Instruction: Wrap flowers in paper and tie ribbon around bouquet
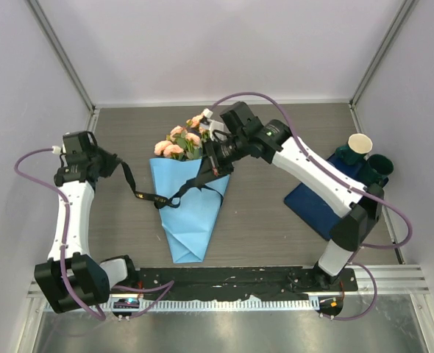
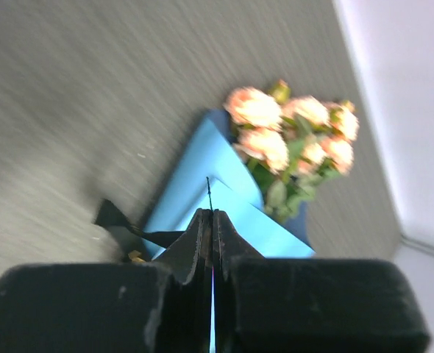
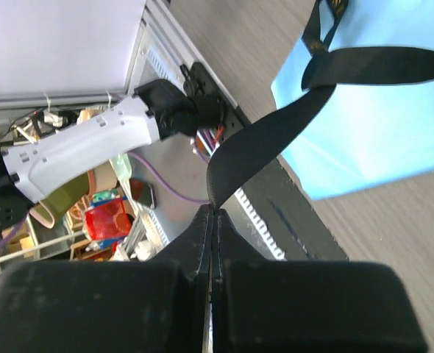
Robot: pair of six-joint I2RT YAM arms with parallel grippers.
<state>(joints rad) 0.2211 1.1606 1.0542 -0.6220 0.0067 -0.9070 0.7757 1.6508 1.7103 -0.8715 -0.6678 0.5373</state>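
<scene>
Grey wood-grain counter (image 1: 276, 220) carried the bouquet (image 1: 184, 180) at its middle, roses (image 1: 179, 143) pointing away from the arms. A black ribbon (image 1: 147, 195) crossed the blue paper (image 1: 191, 235) in a loose knot. The left fingers (image 2: 198, 246) and right fingers (image 3: 198, 246) were each clamped tight on one end, seemingly so that drawing them apart would cinch it. Its gold lettering was too small to read.

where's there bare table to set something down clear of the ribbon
Bare table: between the bouquet and the navy mat, and nearer the front between the bouquet and the left arm. Crowded: the ribbon stretched across the bouquet, and the cups by the mat.
</scene>
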